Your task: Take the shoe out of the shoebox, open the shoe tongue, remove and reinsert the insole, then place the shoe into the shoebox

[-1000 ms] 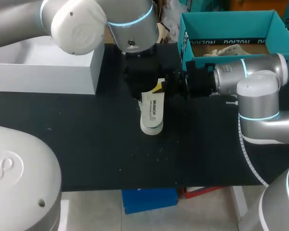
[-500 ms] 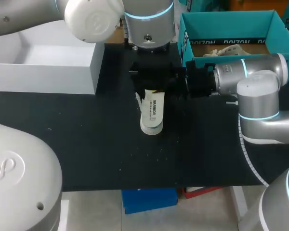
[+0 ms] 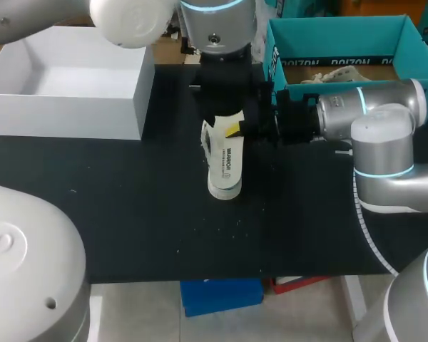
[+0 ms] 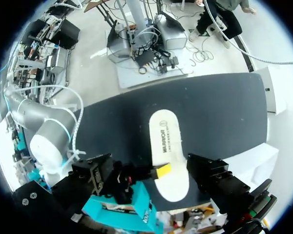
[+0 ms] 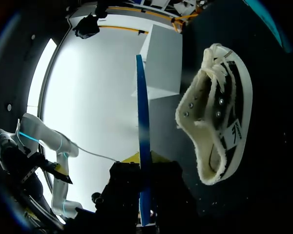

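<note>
A white insole (image 3: 228, 158) with dark print hangs flat just above the black canvas shoe (image 3: 224, 191), which stands upright on the black table. My right gripper (image 3: 237, 130) comes in from the right and is shut on the insole's toe end. In the right wrist view the insole (image 5: 141, 136) shows edge-on as a blue strip running out from between the fingers of this gripper (image 5: 142, 168), and the laced shoe (image 5: 219, 126) opens toward it. My left gripper (image 4: 156, 181) hangs open over the insole (image 4: 168, 151), one finger on each side. From the head view the left gripper (image 3: 225, 107) is over the toe end.
The teal shoebox (image 3: 335, 32) stands open at the back right with another shoe (image 3: 335, 75) inside. A white open box (image 3: 71, 92) sits at the back left. My right arm's body (image 3: 381, 135) lies along the table's right side.
My left arm has risen a little over the shoe's toe end. The right gripper, the insole and the shoe have stayed where they were.
</note>
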Robot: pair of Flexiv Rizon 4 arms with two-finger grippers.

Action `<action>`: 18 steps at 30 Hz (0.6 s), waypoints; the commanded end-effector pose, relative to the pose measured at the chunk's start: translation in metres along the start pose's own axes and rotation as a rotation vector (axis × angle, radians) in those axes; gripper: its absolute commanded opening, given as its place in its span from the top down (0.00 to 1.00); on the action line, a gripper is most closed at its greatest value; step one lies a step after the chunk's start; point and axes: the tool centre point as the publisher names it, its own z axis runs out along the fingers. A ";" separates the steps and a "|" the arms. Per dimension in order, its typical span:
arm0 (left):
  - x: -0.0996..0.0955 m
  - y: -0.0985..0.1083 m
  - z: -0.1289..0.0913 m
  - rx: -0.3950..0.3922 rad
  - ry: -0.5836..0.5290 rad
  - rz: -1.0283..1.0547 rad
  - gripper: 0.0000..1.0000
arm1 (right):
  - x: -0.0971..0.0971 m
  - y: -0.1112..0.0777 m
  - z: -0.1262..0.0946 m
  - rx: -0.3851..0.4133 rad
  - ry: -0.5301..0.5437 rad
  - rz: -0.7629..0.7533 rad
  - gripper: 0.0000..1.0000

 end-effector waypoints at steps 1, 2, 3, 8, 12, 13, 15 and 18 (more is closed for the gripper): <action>0.004 0.024 0.000 0.014 0.001 0.008 0.00 | 0.000 0.000 0.002 -0.003 0.000 0.000 1.00; 0.005 0.029 0.001 0.014 0.001 0.010 0.00 | 0.000 0.000 0.002 -0.003 0.000 0.000 1.00; 0.006 0.035 0.001 0.014 0.001 0.011 0.00 | 0.000 0.000 0.002 -0.003 0.000 0.000 1.00; 0.014 0.063 0.005 0.016 -0.006 0.019 0.00 | 0.000 0.000 0.002 -0.003 0.000 0.000 1.00; 0.020 0.088 0.008 0.017 -0.010 0.016 0.00 | 0.000 0.000 0.002 -0.003 0.000 0.000 1.00; 0.021 0.094 0.009 0.017 -0.011 0.012 0.00 | 0.000 0.000 0.002 -0.003 0.000 0.000 1.00; 0.025 0.109 0.010 0.015 -0.015 0.009 0.00 | 0.000 0.000 0.002 -0.003 0.000 0.000 1.00; 0.029 0.128 0.013 0.013 -0.013 -0.005 0.00 | 0.000 0.000 0.002 -0.003 0.000 0.000 1.00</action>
